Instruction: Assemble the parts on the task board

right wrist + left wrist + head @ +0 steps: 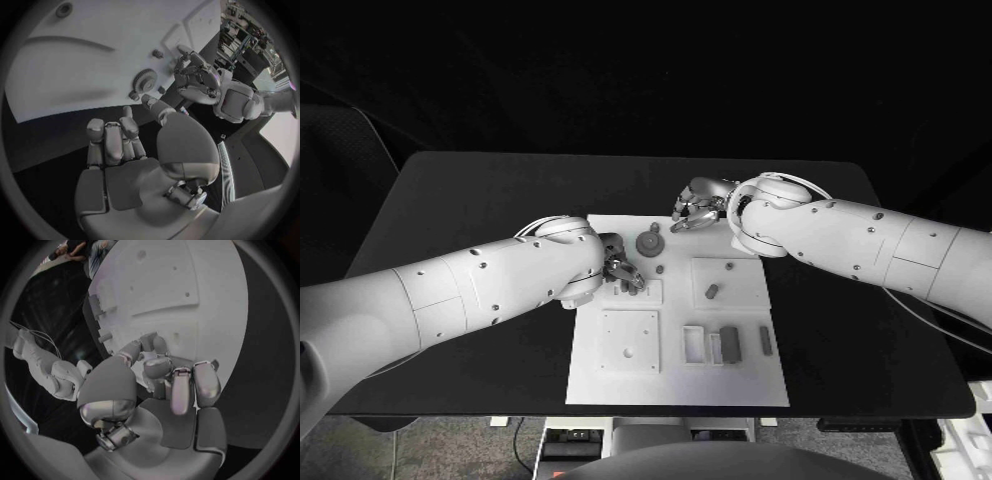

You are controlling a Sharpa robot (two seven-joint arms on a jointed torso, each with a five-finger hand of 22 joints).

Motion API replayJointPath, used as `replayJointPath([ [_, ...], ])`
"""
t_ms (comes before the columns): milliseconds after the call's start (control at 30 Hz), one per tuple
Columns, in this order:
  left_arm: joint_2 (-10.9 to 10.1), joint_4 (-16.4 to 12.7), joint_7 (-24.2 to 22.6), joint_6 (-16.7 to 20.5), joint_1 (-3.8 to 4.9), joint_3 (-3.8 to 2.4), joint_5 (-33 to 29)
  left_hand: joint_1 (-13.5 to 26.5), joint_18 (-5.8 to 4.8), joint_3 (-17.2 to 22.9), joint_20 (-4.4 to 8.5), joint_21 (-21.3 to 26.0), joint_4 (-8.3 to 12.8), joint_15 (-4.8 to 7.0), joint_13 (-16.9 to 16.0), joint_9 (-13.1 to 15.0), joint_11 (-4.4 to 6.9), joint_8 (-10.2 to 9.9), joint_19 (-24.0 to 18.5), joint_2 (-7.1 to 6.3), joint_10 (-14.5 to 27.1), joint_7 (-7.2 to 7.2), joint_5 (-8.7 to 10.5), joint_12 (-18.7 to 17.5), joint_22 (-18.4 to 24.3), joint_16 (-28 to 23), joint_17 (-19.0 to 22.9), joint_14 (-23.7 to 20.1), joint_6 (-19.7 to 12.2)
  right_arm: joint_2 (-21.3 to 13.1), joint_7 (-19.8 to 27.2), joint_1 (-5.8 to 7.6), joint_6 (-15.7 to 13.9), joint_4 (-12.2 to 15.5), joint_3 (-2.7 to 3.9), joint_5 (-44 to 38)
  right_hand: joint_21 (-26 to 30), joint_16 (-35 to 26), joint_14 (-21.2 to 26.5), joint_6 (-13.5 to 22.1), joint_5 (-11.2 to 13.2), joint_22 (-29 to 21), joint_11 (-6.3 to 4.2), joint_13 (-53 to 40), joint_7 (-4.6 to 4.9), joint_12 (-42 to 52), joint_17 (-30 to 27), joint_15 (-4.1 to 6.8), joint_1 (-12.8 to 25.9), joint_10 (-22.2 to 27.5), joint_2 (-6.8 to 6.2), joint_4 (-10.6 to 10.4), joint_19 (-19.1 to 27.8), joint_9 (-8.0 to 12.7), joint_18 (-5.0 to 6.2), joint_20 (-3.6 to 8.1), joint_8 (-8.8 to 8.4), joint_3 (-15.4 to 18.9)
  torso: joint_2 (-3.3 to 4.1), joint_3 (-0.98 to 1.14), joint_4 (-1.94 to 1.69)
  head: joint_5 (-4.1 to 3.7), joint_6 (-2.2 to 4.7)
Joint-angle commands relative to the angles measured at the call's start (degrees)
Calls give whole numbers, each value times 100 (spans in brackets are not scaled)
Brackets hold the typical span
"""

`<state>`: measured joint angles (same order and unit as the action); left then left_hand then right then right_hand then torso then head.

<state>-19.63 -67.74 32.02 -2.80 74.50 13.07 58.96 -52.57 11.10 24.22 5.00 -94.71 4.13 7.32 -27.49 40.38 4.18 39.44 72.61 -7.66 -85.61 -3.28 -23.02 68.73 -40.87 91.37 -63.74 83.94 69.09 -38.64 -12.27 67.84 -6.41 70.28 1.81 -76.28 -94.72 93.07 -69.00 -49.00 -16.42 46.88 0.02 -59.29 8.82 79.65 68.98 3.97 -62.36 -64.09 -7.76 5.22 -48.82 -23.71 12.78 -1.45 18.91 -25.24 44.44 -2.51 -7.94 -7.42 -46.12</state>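
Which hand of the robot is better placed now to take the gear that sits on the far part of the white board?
Probably the right hand. It hovers beside the gear at the task board far edge, fingers apart and holding nothing. The left hand is also near but bent down over the board nearer the robot.

The head camera looks down on the desk; both wrist cameras sit close behind their fingers and share the task board.
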Motion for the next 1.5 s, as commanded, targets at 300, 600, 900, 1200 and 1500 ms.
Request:
replayJointPath([
  [300, 19, -10, -8, 45, -30, 17, -29, -60, 390, 17, 26, -695, 91, 46, 8, -26, 146, -37, -8, -10, -218, 65, 27, -2, 8, -24, 9, 640, 342, -1, 11, -3, 78, 5, 2, -47, -44, 25, 4, -27, -18, -5, -20, 7, 59, 18, 2, 20, 53, -28, -17, -4, 27, 10, 99, 9, -4, -45, 0, -1, 1, 0, 4],
  [600, 14, -11, -52, 8, -30, 17, -201, -483, 390, 203, 45, -694, 295, 48, 15, -59, 147, -68, -20, 111, -196, 47, -420, 8, 11, -23, 3, 625, 292, 3, 10, -3, 86, -1, 2, -47, -44, 26, 0, -27, -18, -5, -20, 7, 59, 18, 5, 20, 54, -28, -17, -4, 27, 10, 99, 9, -4, -46, -1, 0, 0, -1, 3],
  [900, 18, -17, -107, 91, -32, 16, -318, -856, 390, 349, 52, -694, 356, 48, 17, -91, 144, -116, -31, 103, -174, 30, -492, 17, 10, -21, -3, 612, 225, 8, 5, -4, 90, -3, 2, -47, -44, 31, -12, -27, -18, -6, -20, 7, 59, 19, 17, 20, 55, -28, -15, -4, 27, 10, 99, 9, -4, -47, -1, 1, -1, 1, 10],
  [1200, 21, -9, -110, 130, -32, 16, -318, -937, 390, 388, 52, -694, 356, 48, 18, -93, 143, -117, -32, 125, -172, 28, -496, 20, 11, -21, -4, 610, 227, 7, 5, -4, 91, -1, 2, -47, -45, 27, -1, -26, -18, -6, -20, 8, 59, 19, 5, 20, 56, -28, -15, -5, 27, 10, 99, 9, -4, -47, 0, 1, 0, -2, 13],
  [1500, 24, 7, -91, 102, -32, 16, -315, -908, 390, 354, 46, -699, 316, 46, 18, -95, 135, -118, -30, 78, -170, 14, -461, 24, 8, -19, -5, 610, 230, 5, 5, -4, 91, -1, 2, -47, -45, 26, 5, -26, -18, -6, -20, 8, 59, 19, -1, 20, 57, -28, -14, -5, 27, 11, 99, 9, -4, -48, 0, 0, 0, -3, 10],
])
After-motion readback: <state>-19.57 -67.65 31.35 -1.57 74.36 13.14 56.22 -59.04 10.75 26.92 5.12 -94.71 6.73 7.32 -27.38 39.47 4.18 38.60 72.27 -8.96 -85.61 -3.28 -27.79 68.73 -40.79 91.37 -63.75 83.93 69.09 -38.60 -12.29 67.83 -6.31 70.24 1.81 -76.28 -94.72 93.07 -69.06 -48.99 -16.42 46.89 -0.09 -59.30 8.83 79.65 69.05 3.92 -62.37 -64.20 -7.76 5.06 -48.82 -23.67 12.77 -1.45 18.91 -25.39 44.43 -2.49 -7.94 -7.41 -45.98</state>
